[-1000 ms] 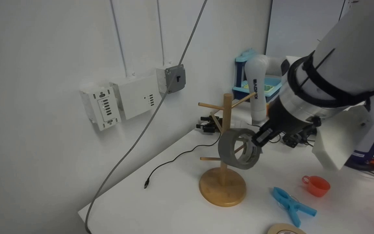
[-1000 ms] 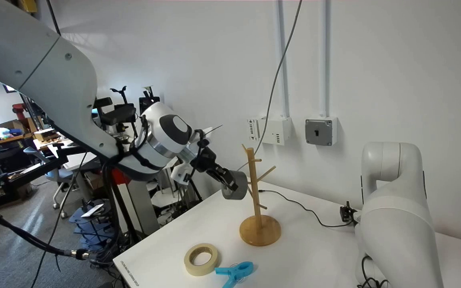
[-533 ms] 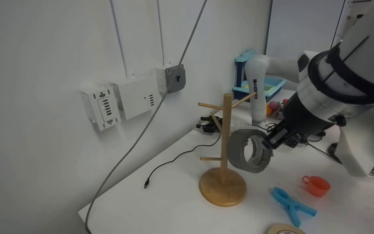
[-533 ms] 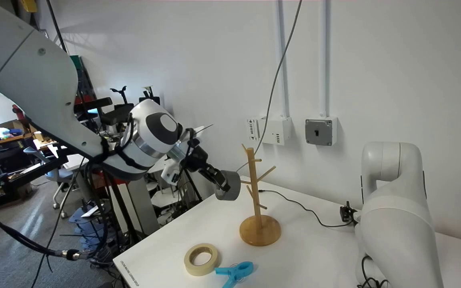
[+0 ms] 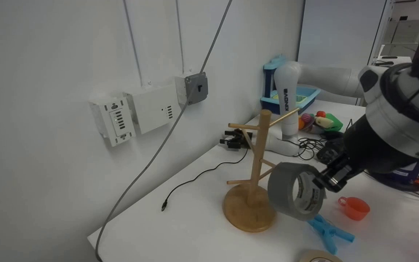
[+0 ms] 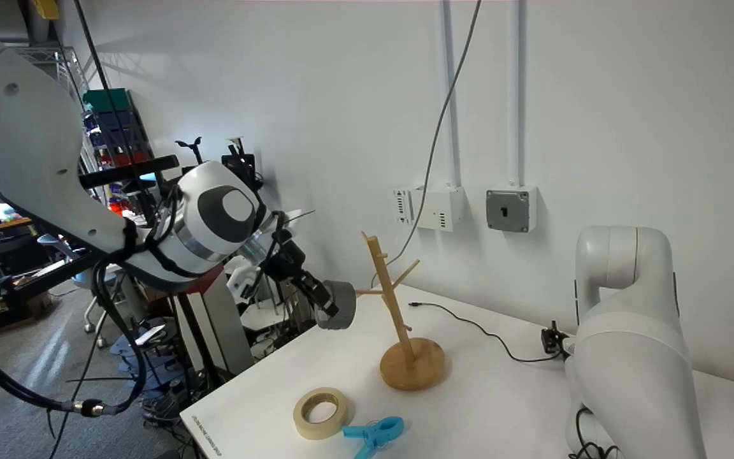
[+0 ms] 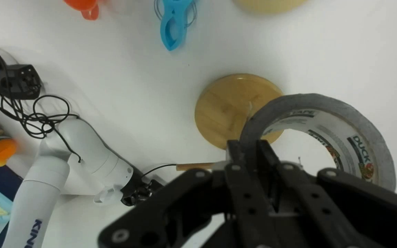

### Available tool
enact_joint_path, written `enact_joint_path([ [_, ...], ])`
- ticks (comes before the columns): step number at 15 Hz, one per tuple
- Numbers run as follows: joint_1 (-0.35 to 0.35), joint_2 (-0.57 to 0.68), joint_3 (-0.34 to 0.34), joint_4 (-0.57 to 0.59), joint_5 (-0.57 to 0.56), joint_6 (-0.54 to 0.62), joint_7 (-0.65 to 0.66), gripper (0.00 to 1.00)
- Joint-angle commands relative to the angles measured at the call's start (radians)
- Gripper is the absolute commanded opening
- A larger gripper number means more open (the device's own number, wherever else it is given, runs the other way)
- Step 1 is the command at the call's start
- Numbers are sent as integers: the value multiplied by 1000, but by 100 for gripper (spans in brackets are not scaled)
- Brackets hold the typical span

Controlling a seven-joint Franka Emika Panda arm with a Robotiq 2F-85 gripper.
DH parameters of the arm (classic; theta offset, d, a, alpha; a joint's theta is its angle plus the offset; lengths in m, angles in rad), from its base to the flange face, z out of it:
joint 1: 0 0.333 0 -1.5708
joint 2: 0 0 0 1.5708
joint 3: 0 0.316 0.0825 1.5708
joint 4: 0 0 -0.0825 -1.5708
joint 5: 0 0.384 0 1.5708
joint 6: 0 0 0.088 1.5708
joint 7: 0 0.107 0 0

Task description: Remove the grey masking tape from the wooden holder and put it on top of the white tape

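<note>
Grey tape is clamped by its wall in the gripper, beside the holder, which is tilted towards it. Snagging on a peg is suspected. The grey tape should be eased back, then drawn along the peg before white tape is approached.

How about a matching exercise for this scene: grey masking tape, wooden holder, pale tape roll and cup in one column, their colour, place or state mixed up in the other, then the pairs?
1. Grey masking tape
2. Wooden holder
3. Pale tape roll
4. Cup

A. Orange-red
B. Leaning towards the gripper
C. Lying flat on the table
D. Held by the gripper

Pairs: 1-D, 2-B, 3-C, 4-A
</note>
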Motion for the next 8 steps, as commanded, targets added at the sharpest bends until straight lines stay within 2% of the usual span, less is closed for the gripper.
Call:
enact_joint_path([
  [1, 17, -4, 1, -33, 106, -29, -77, 4],
  [4, 15, -7, -1, -41, 139, -32, -87, 4],
  [8, 4, -26, -11, -38, 115, -16, -55, 4],
])
